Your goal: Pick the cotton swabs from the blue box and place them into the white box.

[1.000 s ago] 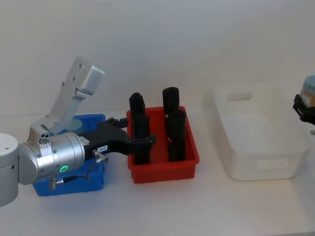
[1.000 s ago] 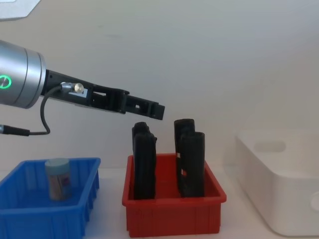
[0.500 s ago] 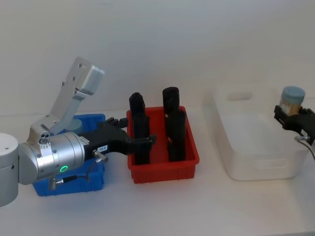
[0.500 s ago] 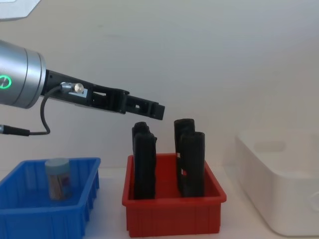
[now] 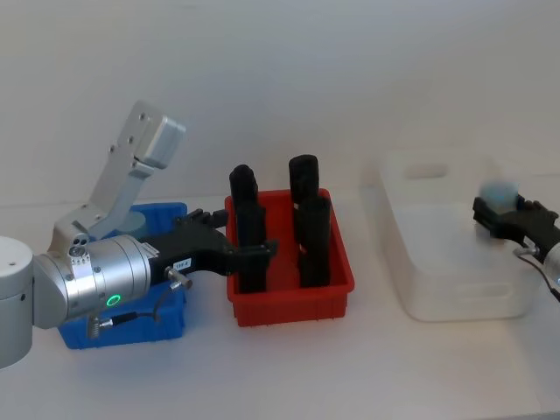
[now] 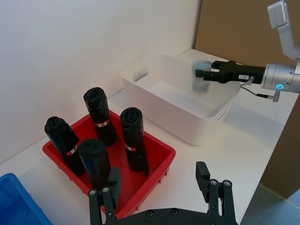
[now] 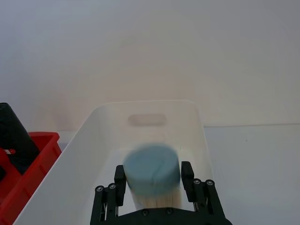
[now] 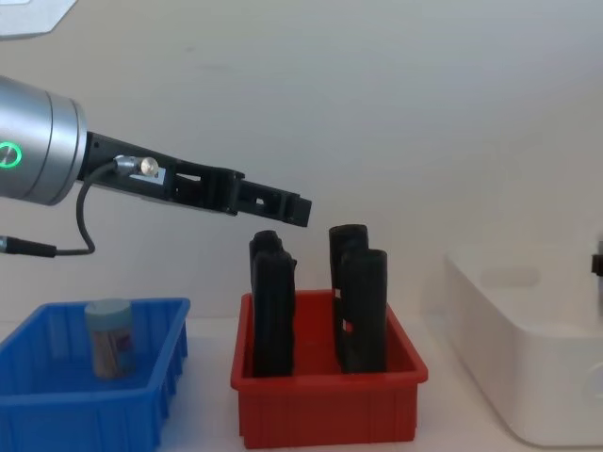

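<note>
1. Releasing a tub of cotton swabs point(image 7: 152, 171) from my right tool point(image 7: 152, 182), I have the fingers opening around its clear sides just below the pale blue lid. It is upright, so it can go down on its base.
2. That tool hangs over the open inside of the white box point(image 7: 197, 123), within the rim and toward its right side. I judge this to be the placing step, with the tool lowered and the letting go under way.
3. My left tool point(image 6: 157, 180) is spread wide with nothing in it. It is held in the air about where the blue box point(image 5: 164, 213) meets the left edge of the red bin point(image 5: 293, 308). I take it that it waits there to be close to the next pick while leaving the white box to the other arm.
4. The blue box sits at the left end of the desk point(image 5: 350, 376), and a second tub point(image 8: 108, 337) stands upright inside it.
5. Counting what I can see: two tubs, one being let go and one waiting; three boxes in a row, blue, red, then white; and four black rolls point(image 6: 133, 138) standing in the red bin, which are no part of my job.
</note>
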You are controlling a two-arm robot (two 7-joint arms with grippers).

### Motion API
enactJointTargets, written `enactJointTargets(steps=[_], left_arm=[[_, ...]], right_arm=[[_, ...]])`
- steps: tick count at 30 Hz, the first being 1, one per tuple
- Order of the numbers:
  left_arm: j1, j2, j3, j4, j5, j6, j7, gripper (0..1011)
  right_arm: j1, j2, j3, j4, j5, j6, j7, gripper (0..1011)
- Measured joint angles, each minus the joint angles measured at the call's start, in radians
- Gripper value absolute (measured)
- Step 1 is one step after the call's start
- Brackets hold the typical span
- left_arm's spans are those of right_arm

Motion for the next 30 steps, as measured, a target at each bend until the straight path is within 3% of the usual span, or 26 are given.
enactJointTargets(steps=[12, 19, 30], left_arm=[[0.000, 0.000, 0.000, 0.000, 0.000, 0.000, 0.000, 1004], [0.000, 0.000, 0.000, 0.000, 0.000, 0.000, 0.000, 1004], [0.000, 0.000, 0.000, 0.000, 0.000, 0.000, 0.000, 1004]], right_arm=[[0.004, -0.001, 0.000, 0.010, -0.002, 0.004, 0.005, 1002], [0.001, 0.000, 0.003, 0.006, 0.001, -0.015, 0.004, 1002], [-0.032, 0.006, 0.017, -0.036, 0.020, -0.111, -0.019, 1002]])
